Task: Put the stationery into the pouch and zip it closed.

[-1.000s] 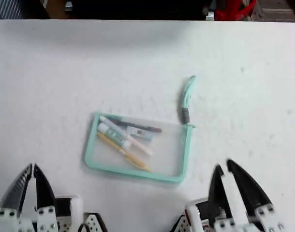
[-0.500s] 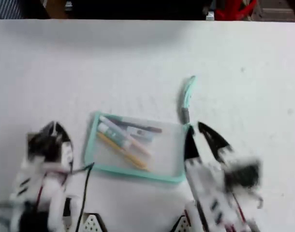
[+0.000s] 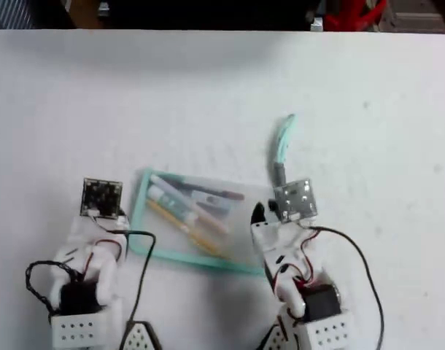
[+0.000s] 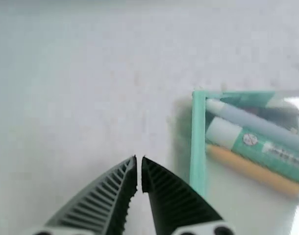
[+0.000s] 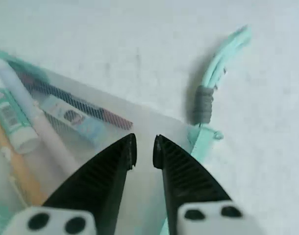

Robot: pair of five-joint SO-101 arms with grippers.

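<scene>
While the left gripper (image 4: 138, 159) hangs closed, empty, the pouch (image 4: 197, 142) lies just beside it; the right gripper (image 5: 144, 141), slightly parted, empty, hovers over it.

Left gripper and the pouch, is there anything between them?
No, just bare white table. The left wrist view shows the left gripper beside the pouch, apart from its teal edge, with nothing lying in the gap.

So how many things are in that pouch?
5, all in the pouch, far side to near: dark pen, blue block, white pen, green tube, yellow pencil. More may be hidden.
</scene>
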